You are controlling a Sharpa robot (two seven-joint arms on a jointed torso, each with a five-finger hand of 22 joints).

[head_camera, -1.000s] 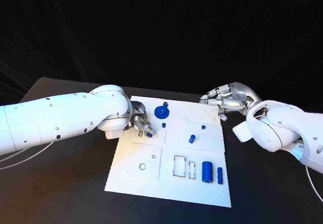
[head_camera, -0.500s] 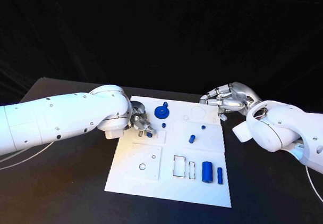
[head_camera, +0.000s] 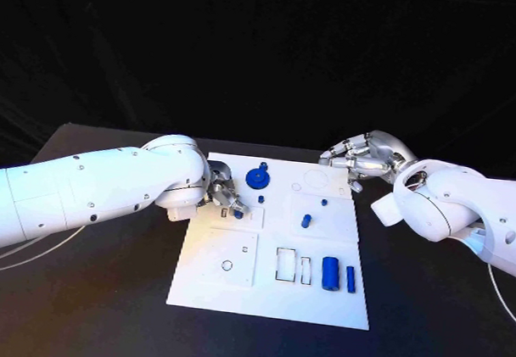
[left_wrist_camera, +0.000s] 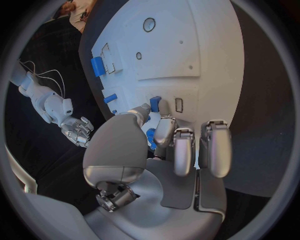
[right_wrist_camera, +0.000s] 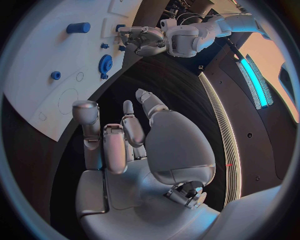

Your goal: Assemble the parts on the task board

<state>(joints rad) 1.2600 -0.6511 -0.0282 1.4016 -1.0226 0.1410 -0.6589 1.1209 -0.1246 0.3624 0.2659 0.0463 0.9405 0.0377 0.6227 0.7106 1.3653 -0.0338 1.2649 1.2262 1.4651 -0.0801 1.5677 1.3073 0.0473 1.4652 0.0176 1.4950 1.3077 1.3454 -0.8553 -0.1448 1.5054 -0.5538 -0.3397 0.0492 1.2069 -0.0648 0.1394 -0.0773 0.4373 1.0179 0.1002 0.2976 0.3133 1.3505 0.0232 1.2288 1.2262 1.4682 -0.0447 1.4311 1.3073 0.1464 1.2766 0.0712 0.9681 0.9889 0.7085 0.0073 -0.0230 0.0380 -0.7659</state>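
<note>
The white task board [head_camera: 217, 285] lies in the middle of the black table. My left hand [head_camera: 222, 194] is at its left edge and pinches a small blue part [left_wrist_camera: 155, 104] between thumb and finger, just over the board beside a small rectangular slot [left_wrist_camera: 179, 105]. My right hand [head_camera: 360, 159] hovers at the board's far right corner, fingers loosely apart, holding nothing. On the board lie a blue gear [head_camera: 258, 178], a short blue piece [head_camera: 307, 221], a blue cylinder [head_camera: 330, 272] and a slim blue bar [head_camera: 351, 279].
Small blue pegs [head_camera: 298, 187] stand near the gear. Empty recesses [head_camera: 286, 265] lie left of the cylinder, and a ring outline [head_camera: 226, 266] marks the near left panel. Bare black table [head_camera: 87, 298] surrounds the board. The right wrist view shows the gear [right_wrist_camera: 105, 63] and my left hand [right_wrist_camera: 140, 40].
</note>
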